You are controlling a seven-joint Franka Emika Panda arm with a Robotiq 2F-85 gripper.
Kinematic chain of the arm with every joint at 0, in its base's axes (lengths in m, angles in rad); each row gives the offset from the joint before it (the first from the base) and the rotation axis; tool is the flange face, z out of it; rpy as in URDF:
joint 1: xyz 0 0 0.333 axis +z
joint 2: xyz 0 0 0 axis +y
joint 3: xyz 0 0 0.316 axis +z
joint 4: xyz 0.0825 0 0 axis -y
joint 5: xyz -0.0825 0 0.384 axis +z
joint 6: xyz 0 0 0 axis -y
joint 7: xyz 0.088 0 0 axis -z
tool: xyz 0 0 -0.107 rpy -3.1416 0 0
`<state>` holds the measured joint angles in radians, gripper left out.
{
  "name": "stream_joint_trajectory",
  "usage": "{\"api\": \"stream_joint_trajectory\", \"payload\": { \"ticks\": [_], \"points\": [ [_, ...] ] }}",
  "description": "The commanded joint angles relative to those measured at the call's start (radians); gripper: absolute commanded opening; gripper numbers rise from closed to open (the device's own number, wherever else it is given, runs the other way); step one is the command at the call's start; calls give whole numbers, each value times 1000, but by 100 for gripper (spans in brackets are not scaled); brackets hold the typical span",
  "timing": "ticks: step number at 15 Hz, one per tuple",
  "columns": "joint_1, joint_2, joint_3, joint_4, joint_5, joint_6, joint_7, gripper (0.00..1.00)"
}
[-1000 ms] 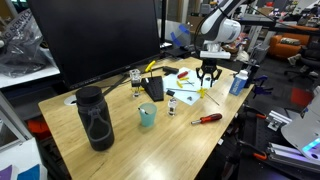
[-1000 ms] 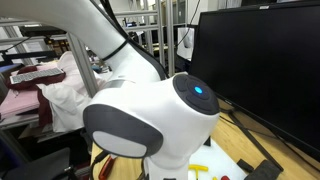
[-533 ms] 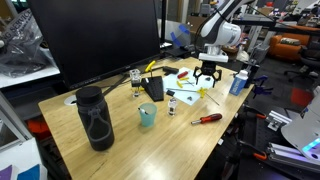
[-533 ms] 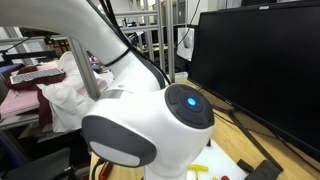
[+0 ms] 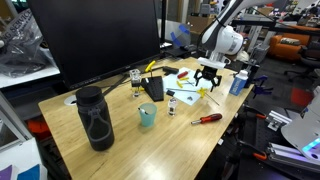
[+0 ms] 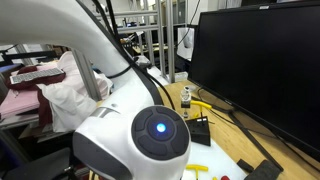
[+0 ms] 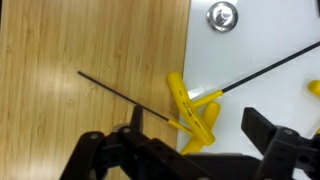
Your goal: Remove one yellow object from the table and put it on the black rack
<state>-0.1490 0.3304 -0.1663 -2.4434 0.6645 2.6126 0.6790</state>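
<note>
In the wrist view, two yellow objects (image 7: 190, 104) lie crossed at the edge of a white sheet (image 7: 262, 45) on the table (image 7: 80, 45). They are stick-like handles with thin black shafts. My gripper (image 7: 198, 135) hangs just above them, open, with one finger (image 7: 135, 122) on each side and nothing held. In an exterior view the gripper (image 5: 208, 78) hovers over the far side of the table (image 5: 120, 140). The black rack (image 5: 153, 89) stands mid-table, with a yellow piece (image 5: 150, 68) above it. In an exterior view the rack (image 6: 200, 128) shows behind the arm.
A tall dark bottle (image 5: 95, 117) and a teal cup (image 5: 147, 115) stand near the front. A red-handled screwdriver (image 5: 207, 118) lies near the table edge, a blue bottle (image 5: 237, 82) beside the gripper. A big black monitor (image 5: 95, 40) fills the back. A silver cap (image 7: 222, 15) rests on the sheet.
The jaws have spread wide apart. The arm has shifted, so the black rack now shows behind it in an exterior view.
</note>
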Motion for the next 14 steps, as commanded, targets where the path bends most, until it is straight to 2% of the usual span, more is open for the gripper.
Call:
{"api": "stream_joint_trajectory", "payload": {
  "ticks": [1,14],
  "points": [
    [19,5,7,-29,43,77,46,100],
    [55,84,15,-23,27,236,130,100]
  ]
}}
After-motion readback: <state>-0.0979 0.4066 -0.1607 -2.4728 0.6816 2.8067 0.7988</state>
